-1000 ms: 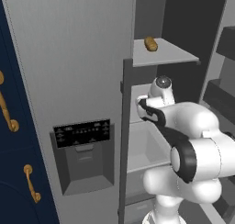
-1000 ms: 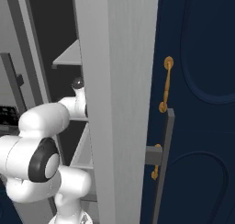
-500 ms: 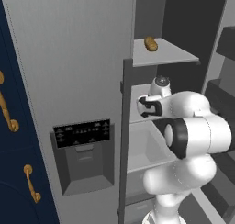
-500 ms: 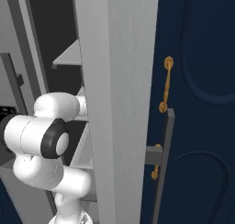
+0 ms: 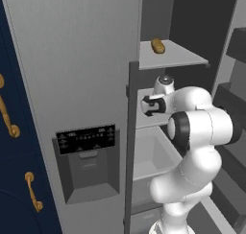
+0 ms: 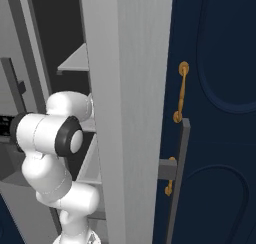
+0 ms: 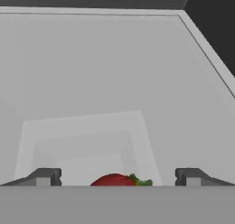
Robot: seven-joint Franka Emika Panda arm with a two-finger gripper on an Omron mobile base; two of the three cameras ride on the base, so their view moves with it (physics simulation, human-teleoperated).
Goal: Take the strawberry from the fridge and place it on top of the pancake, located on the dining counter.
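The fridge [image 5: 72,60] stands with its right door [image 6: 130,113] swung open, and my arm reaches into it at the middle shelf. In the hand view the strawberry [image 7: 117,179], red with a green leaf tuft, lies low between my two fingertips [image 7: 46,176] on a pale grey fridge floor. My gripper [image 7: 117,175] is open, with the fingers wide on either side of the berry and not touching it. My wrist [image 5: 150,105] sits just behind the left door's edge. The pancake and the dining counter are out of view.
A golden-brown bread-like lump [image 5: 157,45] lies on the upper shelf [image 5: 178,58]. The black dispenser recess [image 5: 89,158] is in the left door. Navy cabinets with gold handles [image 5: 7,118] flank the fridge. A pale drawer [image 5: 153,154] sits below my hand.
The arm has folded up, its elbow swinging up and across in front of the shelves. The hand has shifted slightly left and up at the middle shelf.
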